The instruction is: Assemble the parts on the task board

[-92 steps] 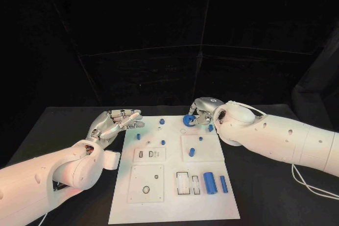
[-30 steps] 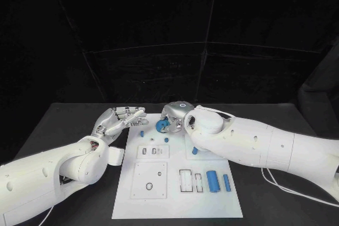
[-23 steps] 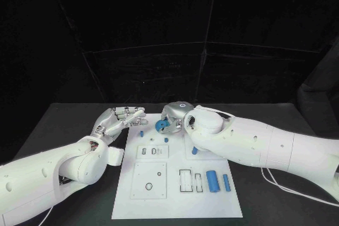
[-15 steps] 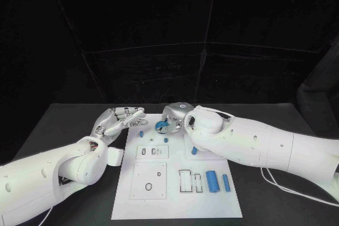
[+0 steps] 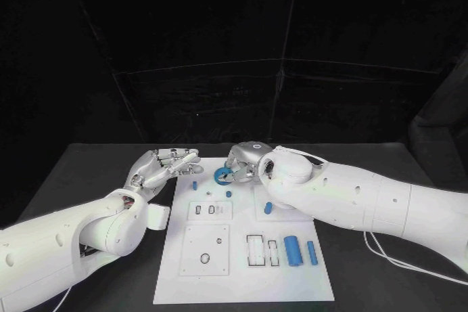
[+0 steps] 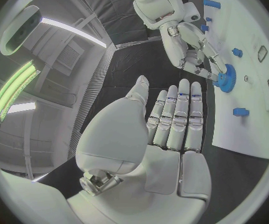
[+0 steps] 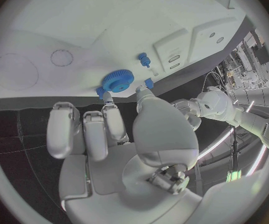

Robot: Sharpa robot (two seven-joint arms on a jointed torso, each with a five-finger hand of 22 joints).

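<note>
Now letting go of blue gear (image 5: 223, 175) with my right hand (image 5: 244, 164), low over board's (image 5: 234, 278) far end | left hand (image 5: 161, 167) empty, fingers straight, waiting at board's far-left edge

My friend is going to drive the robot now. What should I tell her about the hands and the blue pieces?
Right hand: has let go of the blue gear at the far end of the task board, near its left edge. The gear is set down.
Left hand: holds nothing, fingers straight, beside the board's far left edge.
Two blue cylinders lie at the near right of the board beside an open slot; small blue pegs stand near the far end.
Done: gear picked up and carried over the board.
Left: move the right hand clear of the gear, then fit the remaining loose pieces.
</note>
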